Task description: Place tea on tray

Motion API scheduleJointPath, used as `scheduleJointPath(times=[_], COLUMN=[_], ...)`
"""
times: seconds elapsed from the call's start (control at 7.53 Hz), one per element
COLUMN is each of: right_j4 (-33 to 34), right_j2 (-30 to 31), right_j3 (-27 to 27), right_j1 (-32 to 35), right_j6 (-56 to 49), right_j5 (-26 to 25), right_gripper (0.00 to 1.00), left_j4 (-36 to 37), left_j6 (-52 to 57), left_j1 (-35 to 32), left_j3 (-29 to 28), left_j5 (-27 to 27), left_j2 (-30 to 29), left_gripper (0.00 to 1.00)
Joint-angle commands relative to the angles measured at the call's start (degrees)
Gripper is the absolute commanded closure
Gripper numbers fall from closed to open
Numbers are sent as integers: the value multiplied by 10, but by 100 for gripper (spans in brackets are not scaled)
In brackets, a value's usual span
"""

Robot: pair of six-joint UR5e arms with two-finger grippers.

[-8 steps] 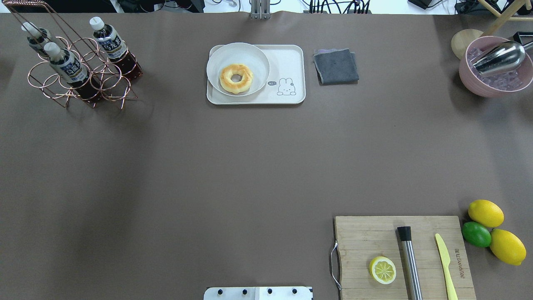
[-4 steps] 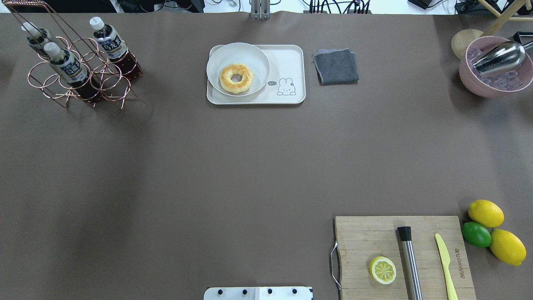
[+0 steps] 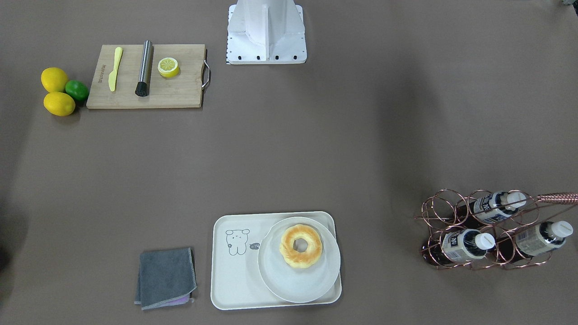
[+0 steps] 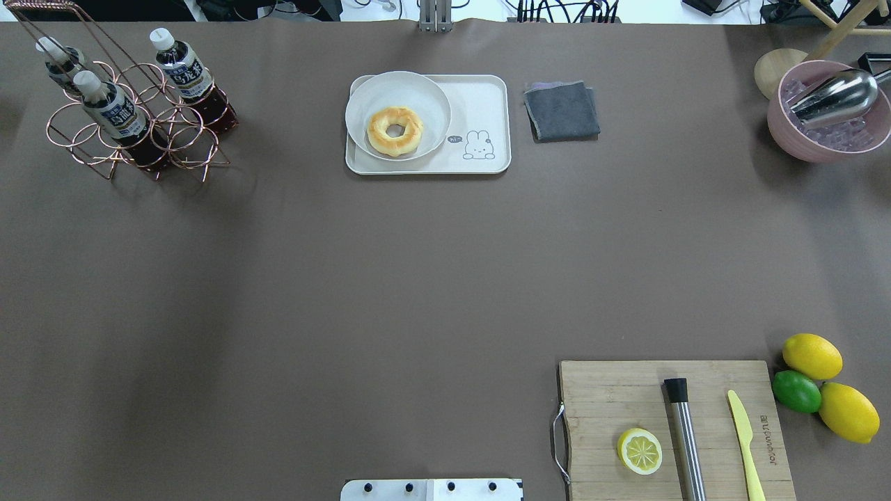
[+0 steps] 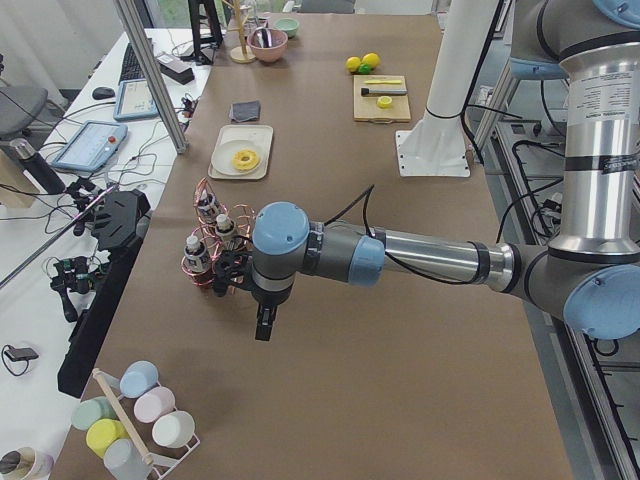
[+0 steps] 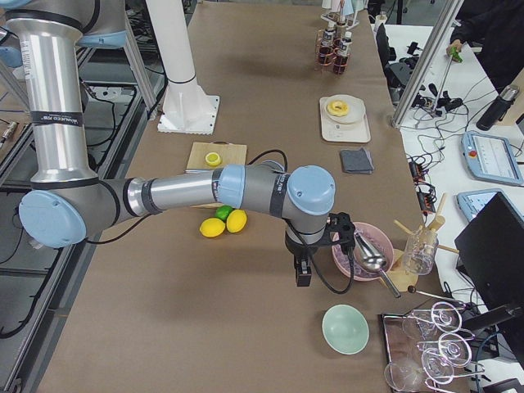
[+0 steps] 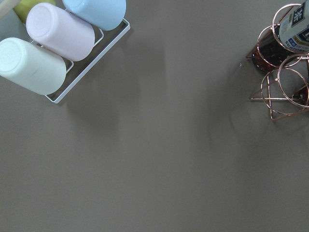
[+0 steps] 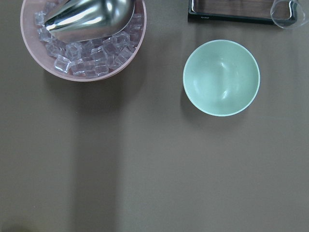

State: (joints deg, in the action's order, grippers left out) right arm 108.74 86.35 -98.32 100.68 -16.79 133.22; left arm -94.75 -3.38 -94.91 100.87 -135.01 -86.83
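Note:
Three tea bottles (image 4: 115,108) with white caps stand tilted in a copper wire rack (image 4: 139,149) at the far left; one also shows in the left wrist view (image 7: 294,29). The cream tray (image 4: 480,97) sits at the far middle and holds a round white plate (image 4: 424,90) with a donut (image 4: 395,131). My left gripper (image 5: 263,327) shows only in the exterior left view, above the table beside the rack; I cannot tell if it is open or shut. My right gripper (image 6: 301,277) shows only in the exterior right view, near the pink bowl; I cannot tell its state either.
A grey cloth (image 4: 561,110) lies right of the tray. A pink ice bowl (image 4: 828,132) with a metal scoop stands far right. A cutting board (image 4: 605,396) holds a lemon half, muddler and knife, with lemons and a lime beside it. A green bowl (image 8: 221,77) and pastel cups (image 7: 60,31) sit at the table's ends.

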Motion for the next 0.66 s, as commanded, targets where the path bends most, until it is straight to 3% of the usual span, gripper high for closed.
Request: scheduleJointPath(times=[0.0,0.53], right_j4=[0,-1], right_j2=[-2,-4], right_j3=[0,-2], right_j1=[-5,-9], right_j6=[1,1], right_j5=[-1,-2], right_gripper=[0,0], left_j4=[0,-2], left_j6=[0,0], left_j1=[1,2], left_j3=[-1,6], left_j5=[0,-2], left_j2=[3,-3], left_gripper=[2,2])
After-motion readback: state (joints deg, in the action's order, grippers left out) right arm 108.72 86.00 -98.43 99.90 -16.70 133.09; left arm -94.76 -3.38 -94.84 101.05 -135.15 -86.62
